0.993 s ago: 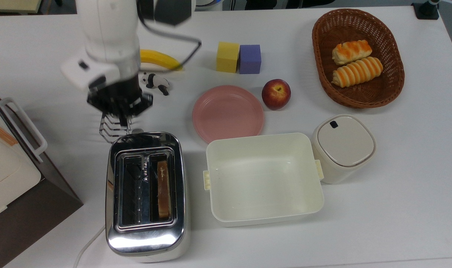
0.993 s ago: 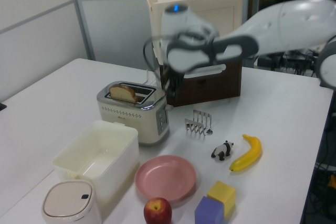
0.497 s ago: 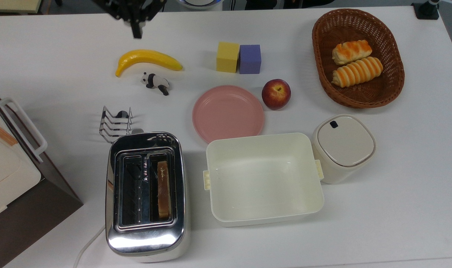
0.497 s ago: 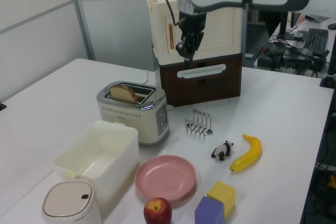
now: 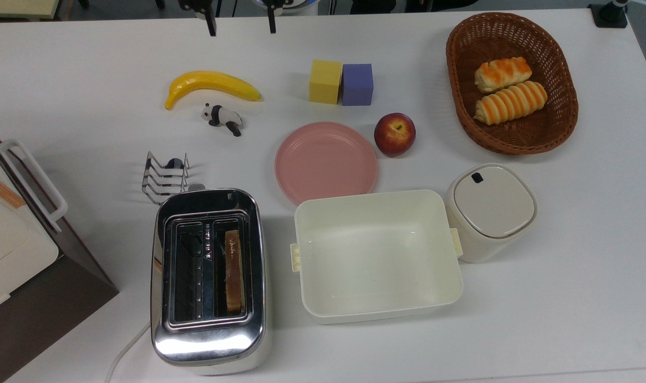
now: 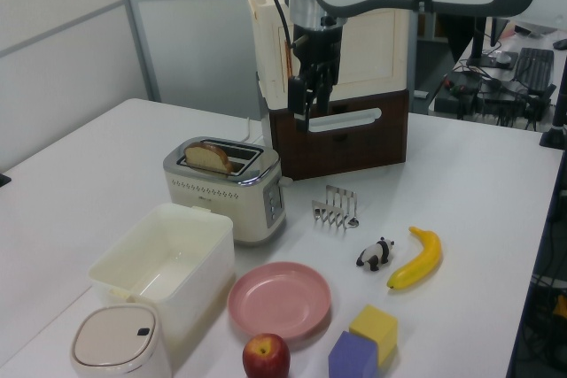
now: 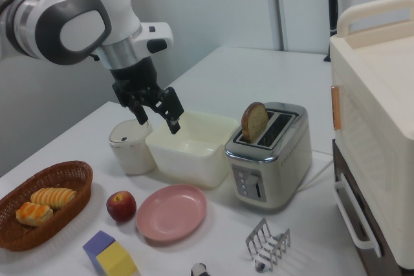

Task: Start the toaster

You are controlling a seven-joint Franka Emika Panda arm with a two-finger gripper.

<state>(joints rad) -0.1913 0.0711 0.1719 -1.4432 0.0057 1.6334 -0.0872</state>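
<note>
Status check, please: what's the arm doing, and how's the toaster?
Gripper open, high above table. Toaster untouched, bread sticking up. Nothing blocking.

Bright, even overhead light, soft short shadows only. Chrome top of the toaster throws white glare patches at its near end in the top view. White table looks light grey, not blown out. All three views sharp, no motion blur, no edge warping.

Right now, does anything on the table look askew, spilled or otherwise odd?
Nothing is spilled or damaged. The toaster stands upright with a bread slice sticking up high out of one slot. The open gripper hangs in the air, apart from the toaster.
</note>
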